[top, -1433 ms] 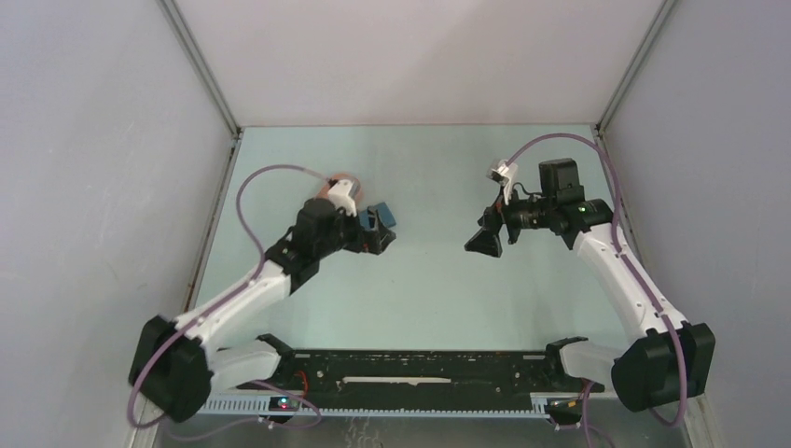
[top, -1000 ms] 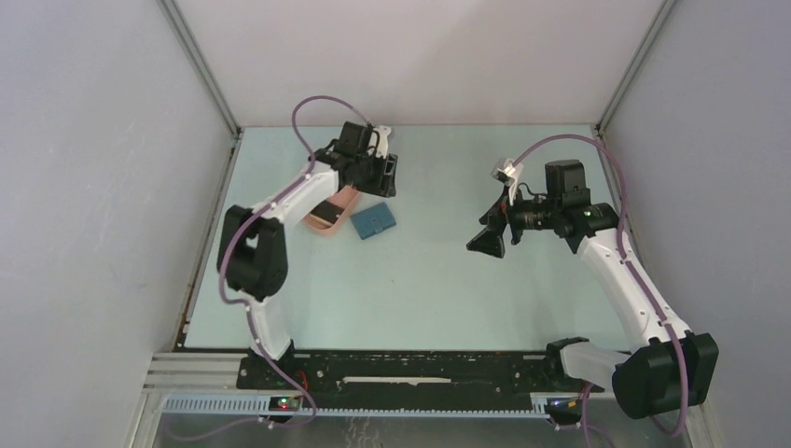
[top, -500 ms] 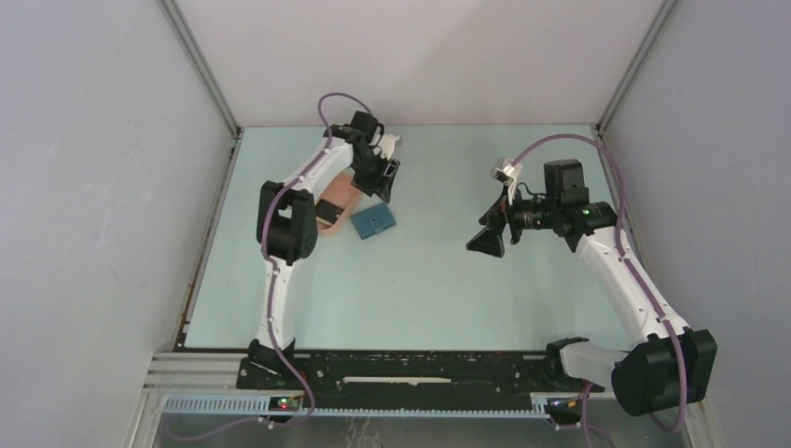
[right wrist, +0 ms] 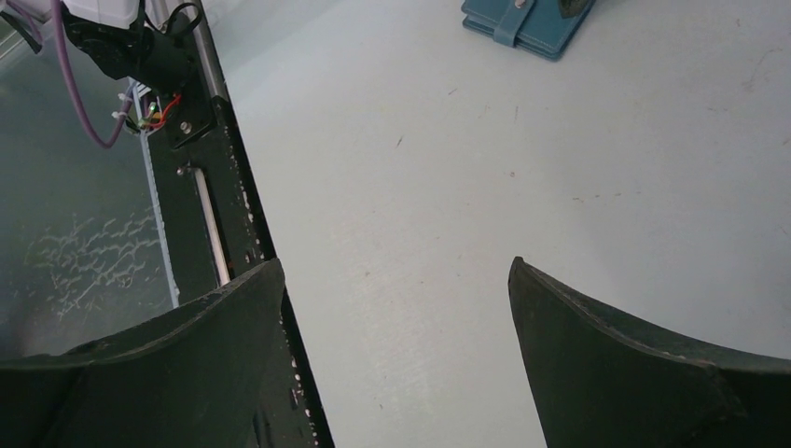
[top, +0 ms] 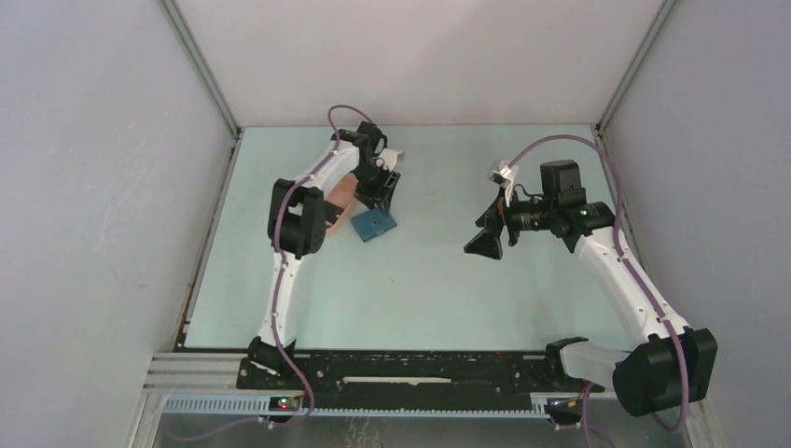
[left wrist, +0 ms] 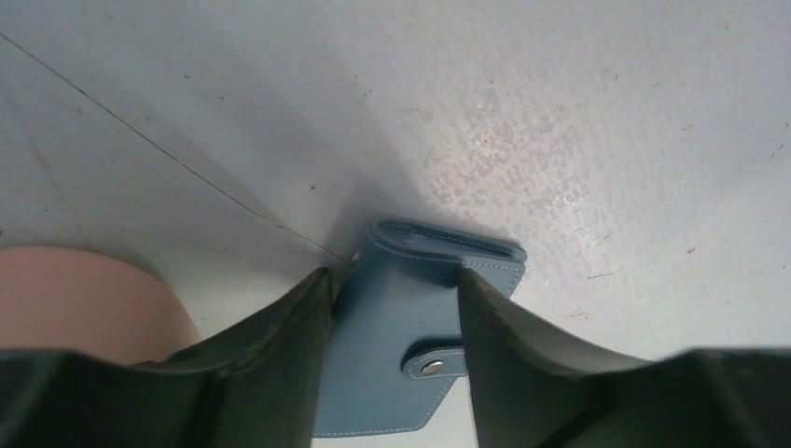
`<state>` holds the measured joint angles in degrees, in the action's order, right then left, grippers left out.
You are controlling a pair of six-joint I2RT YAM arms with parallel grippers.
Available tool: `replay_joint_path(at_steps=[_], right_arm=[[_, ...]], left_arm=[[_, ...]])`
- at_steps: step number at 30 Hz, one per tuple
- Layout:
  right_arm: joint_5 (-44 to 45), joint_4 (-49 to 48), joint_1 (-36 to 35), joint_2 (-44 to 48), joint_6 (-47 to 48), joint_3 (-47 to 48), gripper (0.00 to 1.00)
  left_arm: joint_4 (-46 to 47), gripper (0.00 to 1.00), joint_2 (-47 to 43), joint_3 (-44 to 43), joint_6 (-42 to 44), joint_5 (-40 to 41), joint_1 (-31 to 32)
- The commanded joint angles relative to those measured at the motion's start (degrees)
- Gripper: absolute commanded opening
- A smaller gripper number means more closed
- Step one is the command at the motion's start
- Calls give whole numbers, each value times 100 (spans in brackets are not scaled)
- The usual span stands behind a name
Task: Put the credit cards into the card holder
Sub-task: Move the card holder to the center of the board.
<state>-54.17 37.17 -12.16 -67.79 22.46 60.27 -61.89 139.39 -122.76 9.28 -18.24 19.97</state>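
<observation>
While card holder (left wrist: 403,313) lies snapped closed at 10 o'clock, loading looks unstarted; left gripper (left wrist: 392,273) closing, right gripper (right wrist: 396,264) spread.

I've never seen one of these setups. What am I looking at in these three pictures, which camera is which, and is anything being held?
These are two robot arms bolted at the near edge of a pale table. The wide picture comes from a fixed camera above and behind them; the other two come from a camera on each wrist, so the dark shapes at their bottom are that arm's own fingers. The left end effector is over a closed blue wallet, the card holder, fingers apart on either side of it; whether they touch it is unclear. A pink tray lies beside the wallet. The right end effector hangs open and empty over bare table. What look like dark credit cards show in the tray.
</observation>
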Motion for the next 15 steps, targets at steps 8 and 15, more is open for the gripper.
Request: replay_joint_path(at_steps=[8, 15], right_arm=[[-125, 85, -128, 207, 149, -12, 100], [-431, 201, -156, 259, 421, -92, 100]], left_arm=[[734, 12, -756, 1194, -571, -707, -29], [3802, 0, -2869, 4142, -2433, -1059, 48]])
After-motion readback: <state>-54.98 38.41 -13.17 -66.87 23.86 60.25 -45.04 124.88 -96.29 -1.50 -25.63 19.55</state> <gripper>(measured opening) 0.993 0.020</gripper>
